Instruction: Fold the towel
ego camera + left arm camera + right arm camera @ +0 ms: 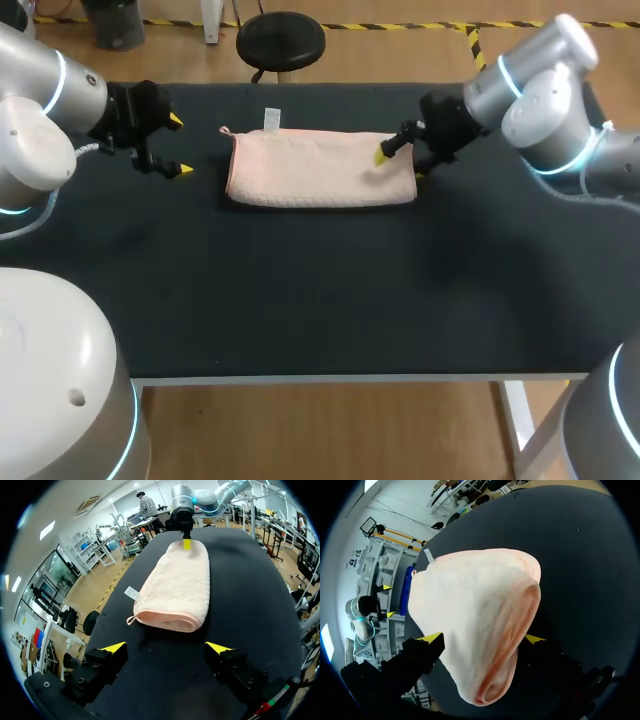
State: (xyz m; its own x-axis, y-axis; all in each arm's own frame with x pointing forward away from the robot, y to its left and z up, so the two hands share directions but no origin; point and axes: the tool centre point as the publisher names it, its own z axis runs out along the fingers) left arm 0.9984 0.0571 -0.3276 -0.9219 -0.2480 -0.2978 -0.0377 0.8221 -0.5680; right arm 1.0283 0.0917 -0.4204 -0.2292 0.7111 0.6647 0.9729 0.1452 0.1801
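So, the towel (320, 168), pale pink, lies folded into a long flat rectangle on the black tabletop (300, 300). It sits in the upper middle of the head view, long side running left-right. A small white tag (272, 119) sits at its far edge near the left end, & a short loop (224, 130) sticks out at the upper-left corner.

The left arm (40, 110) comes in at the upper left. The left end effector (180, 145) hangs over bare tabletop just left of the towel, apart from it, fingers spread wide, i.e. open. In the left wrist view the towel's (177, 587) rounded fold end lies ahead of the two yellow tips, touching neither. The loop (131, 620) & tag (131, 593) are off one long side.

The right arm (540, 90) comes in at the upper right. The right end effector (400, 165) is at the towel's right end. One yellow tip shows over the cloth; the other is low at the towel's right edge, mostly hidden. In the right wrist view the towel's (480, 620) end fills the gap btwn the fingers, w/ a yellow tip close on each side. The fingers stand wide apart, open, straddling that end. The folded layers show as a curled edge nearest the end effector, & the tag (428, 555) is at the far corner.
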